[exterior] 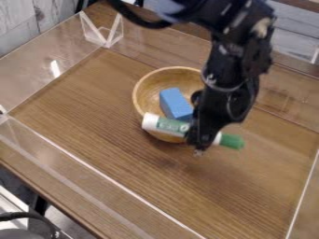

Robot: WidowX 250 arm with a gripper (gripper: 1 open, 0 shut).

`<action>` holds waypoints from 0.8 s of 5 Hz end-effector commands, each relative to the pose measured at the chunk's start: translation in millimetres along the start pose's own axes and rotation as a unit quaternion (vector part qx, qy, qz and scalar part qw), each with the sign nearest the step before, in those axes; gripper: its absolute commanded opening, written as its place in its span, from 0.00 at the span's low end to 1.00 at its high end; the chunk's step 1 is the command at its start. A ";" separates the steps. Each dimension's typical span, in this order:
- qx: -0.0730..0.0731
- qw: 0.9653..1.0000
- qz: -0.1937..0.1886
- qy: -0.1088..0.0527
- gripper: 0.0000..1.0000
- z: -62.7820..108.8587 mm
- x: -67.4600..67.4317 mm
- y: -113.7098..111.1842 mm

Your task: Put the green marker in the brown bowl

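The green marker [165, 124], a white barrel with green lettering and a green cap at its right end, hangs level just above the table. My gripper [204, 140] points down and is shut on the marker near its capped end. The marker's left end lies over the near rim of the brown bowl [152, 86], a round light-brown wooden bowl just behind the gripper. A blue rectangular block [174, 102] lies inside the bowl.
The wooden table top [88, 112] is fenced by clear plastic walls [50, 70] on the left, back and front. The black arm [237, 51] reaches down from the upper right, over the bowl's right side.
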State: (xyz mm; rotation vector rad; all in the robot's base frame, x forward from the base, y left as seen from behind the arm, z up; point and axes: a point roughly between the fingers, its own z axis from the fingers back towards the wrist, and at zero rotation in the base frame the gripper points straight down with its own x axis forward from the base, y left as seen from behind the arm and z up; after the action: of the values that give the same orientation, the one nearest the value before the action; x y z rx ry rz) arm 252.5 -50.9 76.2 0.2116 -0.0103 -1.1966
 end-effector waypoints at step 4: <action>0.076 0.996 -0.014 -0.037 0.00 15.3 -0.4 21.9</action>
State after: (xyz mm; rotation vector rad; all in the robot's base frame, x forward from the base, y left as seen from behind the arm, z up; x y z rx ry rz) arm 265.6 -47.2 80.6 0.2765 -0.1103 -1.2466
